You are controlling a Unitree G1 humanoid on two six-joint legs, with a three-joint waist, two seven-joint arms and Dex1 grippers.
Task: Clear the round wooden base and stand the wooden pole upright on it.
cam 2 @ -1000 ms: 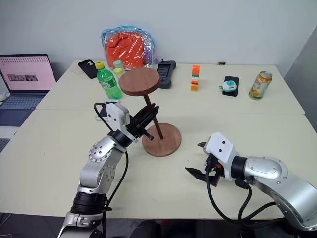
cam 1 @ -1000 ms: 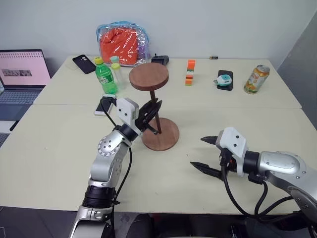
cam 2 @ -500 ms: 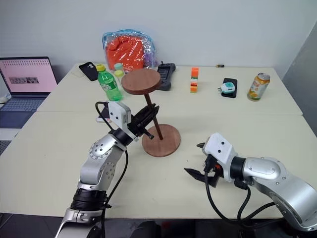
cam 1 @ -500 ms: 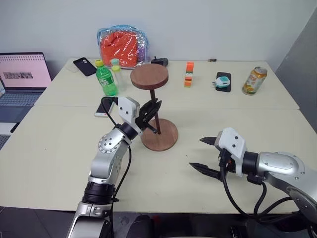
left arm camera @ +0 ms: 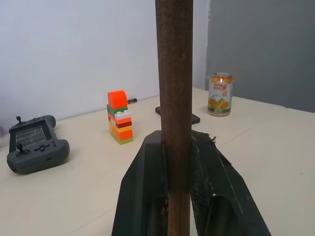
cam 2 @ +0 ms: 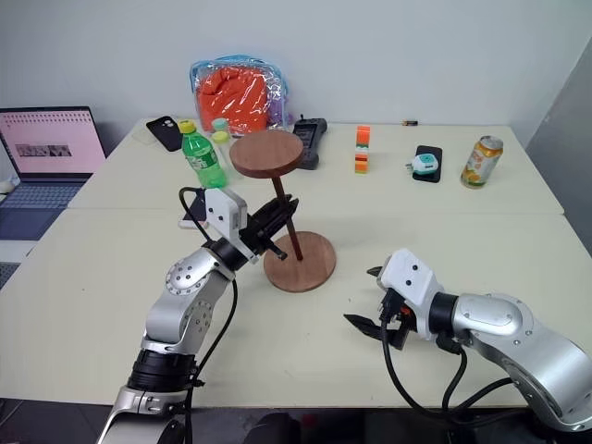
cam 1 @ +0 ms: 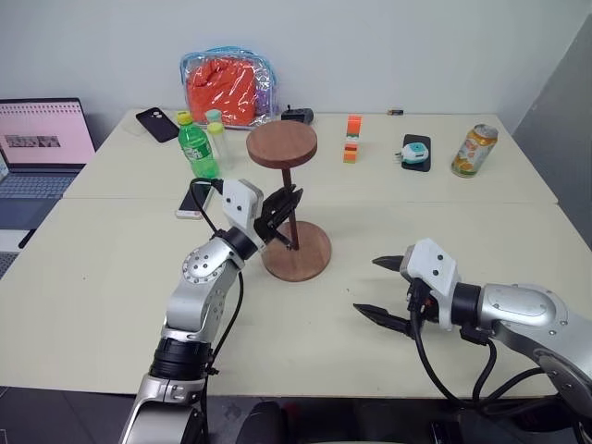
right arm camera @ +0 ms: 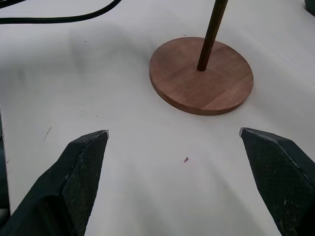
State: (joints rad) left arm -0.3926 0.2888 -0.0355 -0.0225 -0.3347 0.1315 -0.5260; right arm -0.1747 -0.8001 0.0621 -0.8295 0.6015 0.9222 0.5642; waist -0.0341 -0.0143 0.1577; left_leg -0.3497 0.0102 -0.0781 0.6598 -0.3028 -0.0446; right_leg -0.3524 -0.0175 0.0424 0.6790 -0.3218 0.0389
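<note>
The left gripper [cam 1: 282,219] is gripping the wooden pole [cam 1: 288,199] partway up its shaft, jaws clamped on the rod from the robot's left side, as the left wrist view is showing the dark rod running straight up between the two black fingers [left arm camera: 142,196]. The pole is standing with its lower end on the round wooden base [cam 1: 298,251], near the disc's middle, and its long axis is running close to vertical, leaning slightly so that the smaller disc at its top is sitting a little toward the robot's left of the foot; whether the tip is seated in the centre hole cannot be told. The base is lying flat on the tabletop [cam 1: 111,277] with nothing else on it, just ahead of the left arm. The right gripper [cam 1: 385,289] is hovering low over the tabletop with its jaws spread wide and holding nothing, well apart from the base on the robot's right, its fingers pointing toward the disc, as the right wrist view is showing the base and the pole's foot [right arm camera: 202,66] framed between them. The left arm is plainly the nearer of the two and the only one in contact. The coming move is likely turning on that small lean: the pole probably needs bringing true before the jaws let go.
</note>
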